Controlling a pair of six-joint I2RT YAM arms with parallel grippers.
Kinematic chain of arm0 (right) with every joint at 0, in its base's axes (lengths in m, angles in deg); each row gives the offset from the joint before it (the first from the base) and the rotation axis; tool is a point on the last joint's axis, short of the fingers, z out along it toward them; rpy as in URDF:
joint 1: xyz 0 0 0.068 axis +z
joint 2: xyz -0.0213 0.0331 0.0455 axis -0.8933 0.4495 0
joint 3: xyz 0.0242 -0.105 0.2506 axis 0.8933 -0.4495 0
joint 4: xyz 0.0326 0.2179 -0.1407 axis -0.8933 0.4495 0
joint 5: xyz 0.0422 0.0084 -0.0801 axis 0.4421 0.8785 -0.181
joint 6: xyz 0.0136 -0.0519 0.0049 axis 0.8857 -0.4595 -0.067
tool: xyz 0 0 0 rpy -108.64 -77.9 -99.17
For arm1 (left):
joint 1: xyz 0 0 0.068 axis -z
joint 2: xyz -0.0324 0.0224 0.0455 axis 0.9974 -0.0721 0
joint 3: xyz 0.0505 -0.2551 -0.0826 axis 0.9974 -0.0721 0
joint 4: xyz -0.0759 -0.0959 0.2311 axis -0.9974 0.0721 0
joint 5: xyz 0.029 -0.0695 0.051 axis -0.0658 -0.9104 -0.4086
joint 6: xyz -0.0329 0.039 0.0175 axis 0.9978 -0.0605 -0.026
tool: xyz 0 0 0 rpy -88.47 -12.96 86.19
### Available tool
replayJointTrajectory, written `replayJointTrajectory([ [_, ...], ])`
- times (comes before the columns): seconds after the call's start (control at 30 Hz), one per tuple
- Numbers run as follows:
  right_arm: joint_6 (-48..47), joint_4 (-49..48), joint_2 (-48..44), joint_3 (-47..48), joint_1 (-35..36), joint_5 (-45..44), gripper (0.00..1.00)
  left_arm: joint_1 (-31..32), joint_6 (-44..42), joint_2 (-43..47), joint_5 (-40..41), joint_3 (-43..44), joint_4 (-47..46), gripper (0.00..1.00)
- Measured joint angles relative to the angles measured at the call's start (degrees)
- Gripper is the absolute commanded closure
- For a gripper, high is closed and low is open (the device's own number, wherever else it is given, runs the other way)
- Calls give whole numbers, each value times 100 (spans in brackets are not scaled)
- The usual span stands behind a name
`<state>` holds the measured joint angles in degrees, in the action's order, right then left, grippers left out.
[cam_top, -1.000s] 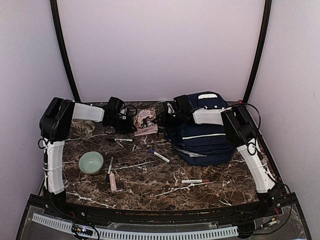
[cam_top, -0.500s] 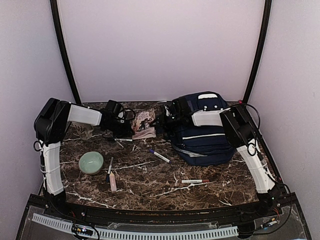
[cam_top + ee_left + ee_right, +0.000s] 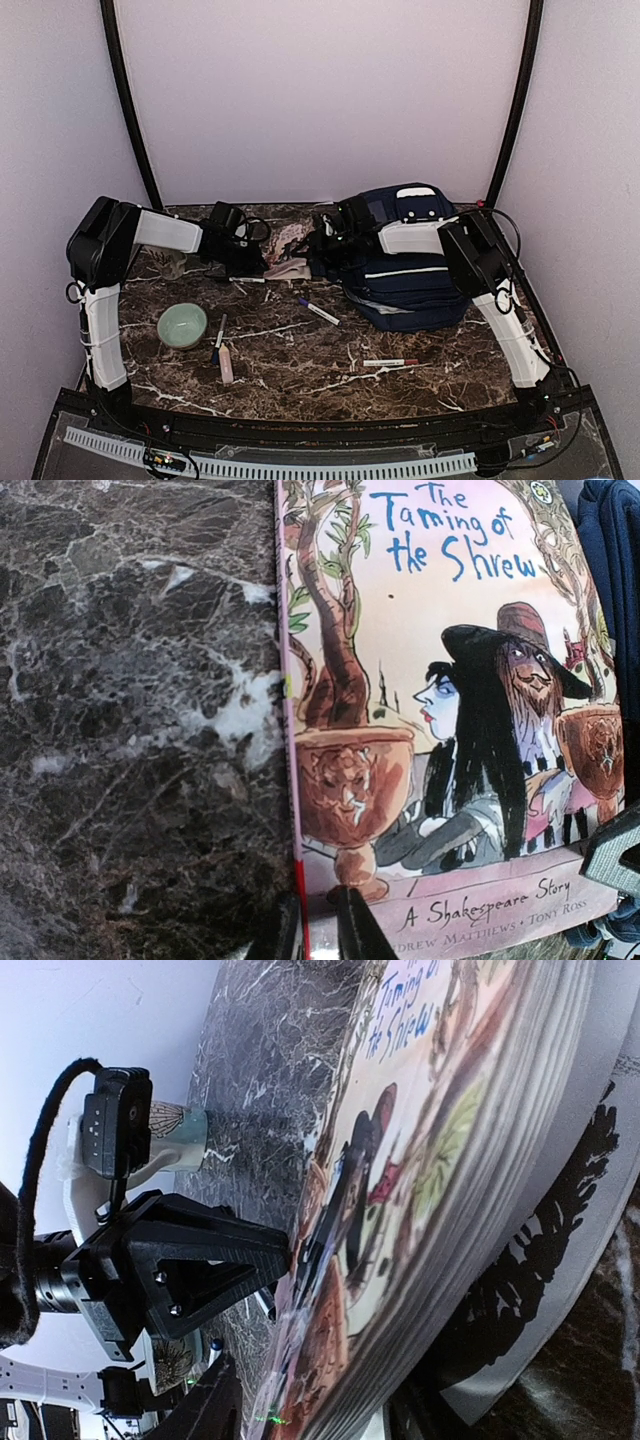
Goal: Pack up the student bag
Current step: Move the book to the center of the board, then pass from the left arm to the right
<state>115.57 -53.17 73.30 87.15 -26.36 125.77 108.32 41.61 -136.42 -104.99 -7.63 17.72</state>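
Observation:
The student bag, a navy backpack with thin white stripes, lies at the back right of the marble table; a bit of it shows in the left wrist view. A picture book, "The Taming of the Shrew", is held tilted just left of the bag. My left gripper is shut on the book's lower spine corner. My right gripper grips the book's opposite page edge, next to the bag. One right finger lies on the cover.
A green bowl, a patterned mug, several pens and a pink tube lie on the table. Walls stand close on three sides.
The book lay flat a second ago and is now tilted and raised between both grippers. The right gripper has moved left onto it; the left arm has shifted slightly left.

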Motion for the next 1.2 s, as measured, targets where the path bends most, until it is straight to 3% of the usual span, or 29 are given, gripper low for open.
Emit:
replayJointTrajectory([
  [0.9,402,-2,-83,260,-4,55,49,0,0,4,-11,-28,-48,86],
  [1.2,361,37,184,535,-4,-9,42,0,0,4,-52,-26,-44,87],
])
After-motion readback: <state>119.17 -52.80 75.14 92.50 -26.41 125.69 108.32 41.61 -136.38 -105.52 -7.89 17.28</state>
